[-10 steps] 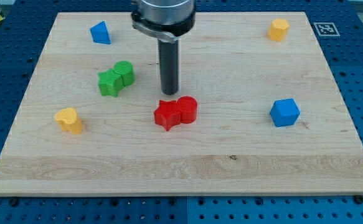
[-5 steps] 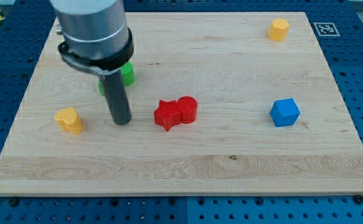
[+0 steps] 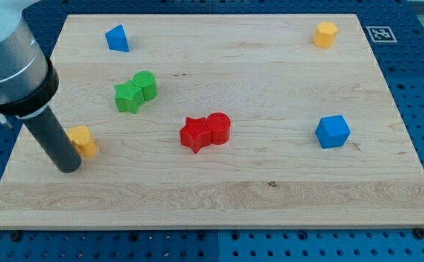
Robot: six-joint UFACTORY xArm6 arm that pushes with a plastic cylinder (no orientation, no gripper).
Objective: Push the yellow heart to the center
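The yellow heart (image 3: pixel 84 140) lies near the board's left edge, partly hidden by my rod. My tip (image 3: pixel 68 168) rests on the board just below and left of the heart, close to it or touching it. A red star (image 3: pixel 194 134) and a red cylinder (image 3: pixel 219 127) sit touching each other near the board's middle.
A green star (image 3: pixel 128 96) and green cylinder (image 3: pixel 146 84) sit together at upper left. A blue block (image 3: pixel 116 38) lies at the top left, a yellow hexagonal block (image 3: pixel 326 33) at the top right, a blue cube (image 3: pixel 332 131) at the right. The wooden board (image 3: pixel 270 189) lies on a blue pegboard.
My rod has swept from the board's upper middle down and left, past the green blocks, to the yellow heart's lower left side. No block has visibly moved.
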